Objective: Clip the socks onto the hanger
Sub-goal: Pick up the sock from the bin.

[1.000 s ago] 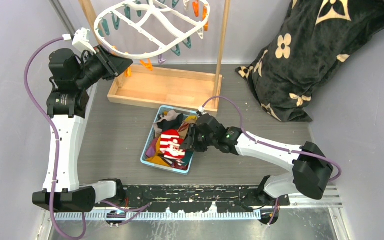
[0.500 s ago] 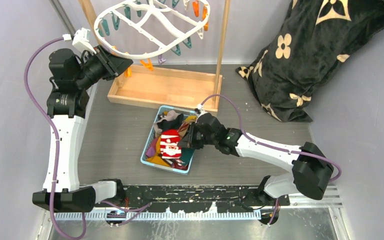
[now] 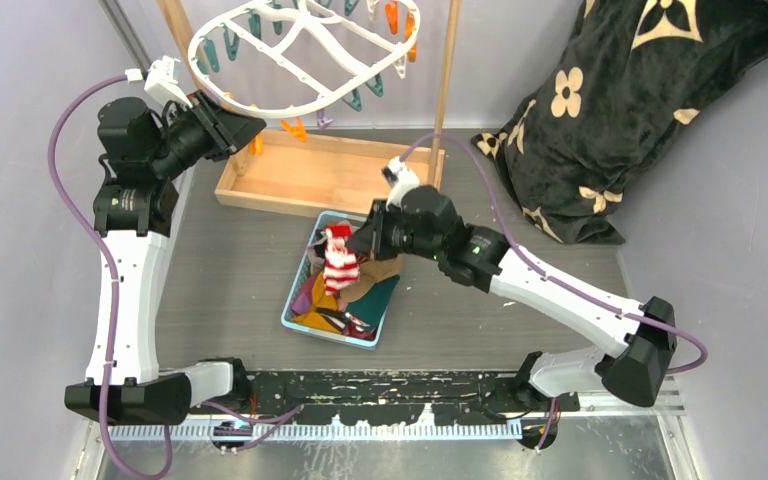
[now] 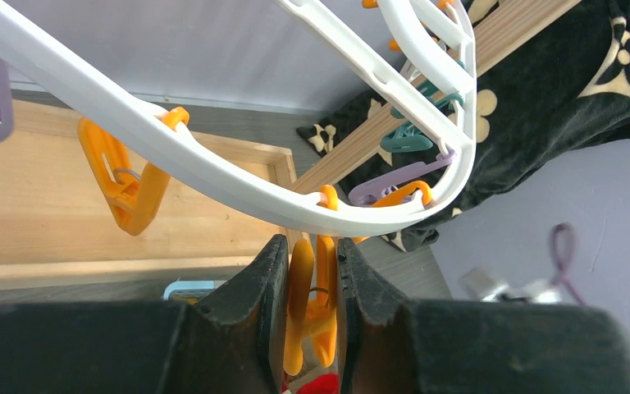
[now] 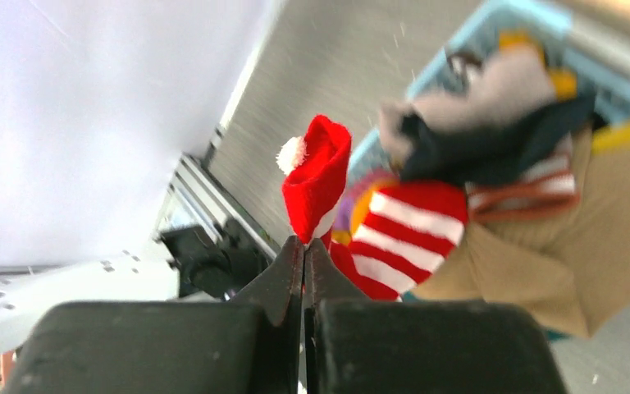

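The white oval hanger (image 3: 260, 108) hangs at the back left, with orange and teal clips round its rim. My left gripper (image 3: 250, 125) is up at its near rim, shut on an orange clip (image 4: 310, 295) that dangles from the hanger (image 4: 213, 168). My right gripper (image 3: 358, 243) is shut on the red-white striped sock (image 3: 338, 262), which hangs from the jaws above the blue basket (image 3: 330, 335). In the right wrist view the sock (image 5: 402, 234) droops from the pinched fingertips (image 5: 304, 244). Several other socks (image 3: 360, 295), mustard, tan and dark, lie in the basket.
The light wooden stand (image 3: 330, 175) with its upright posts is behind the basket. A black flower-patterned blanket (image 3: 610, 110) is heaped at the back right. Grey walls close in on the left and right.
My right gripper has shut on the striped sock and lifted it out of the basket, up and toward the back. The left arm has not moved.
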Robot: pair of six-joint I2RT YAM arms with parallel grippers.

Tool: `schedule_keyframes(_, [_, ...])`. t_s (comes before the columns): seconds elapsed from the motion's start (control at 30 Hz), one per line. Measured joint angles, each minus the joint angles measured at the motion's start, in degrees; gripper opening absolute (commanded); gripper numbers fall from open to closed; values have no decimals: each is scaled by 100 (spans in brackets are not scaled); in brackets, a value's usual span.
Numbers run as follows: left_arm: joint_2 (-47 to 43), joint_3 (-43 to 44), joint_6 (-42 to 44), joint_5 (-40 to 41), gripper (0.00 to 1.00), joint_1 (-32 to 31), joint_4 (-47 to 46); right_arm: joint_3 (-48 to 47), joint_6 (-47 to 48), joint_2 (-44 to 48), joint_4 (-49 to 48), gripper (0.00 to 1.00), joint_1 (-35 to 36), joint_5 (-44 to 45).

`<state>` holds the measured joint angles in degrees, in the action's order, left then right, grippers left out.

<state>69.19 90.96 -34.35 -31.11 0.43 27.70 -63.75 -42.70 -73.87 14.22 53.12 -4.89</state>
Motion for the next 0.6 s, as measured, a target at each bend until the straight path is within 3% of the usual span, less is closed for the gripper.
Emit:
schedule_keyframes(0.2, [0,0,-81,72,0,0,13,-1834,1080,-428,243,1,46,605])
schedule_keyframes(0.37, [-26,-46,-144,267,0,0,31,-3338,1937,-1331,391,1,74,883])
schedule_keyframes(0.6, [-92,-142,-195,540,0,-181,17,-4135,2514,-2288,564,1,210,1014])
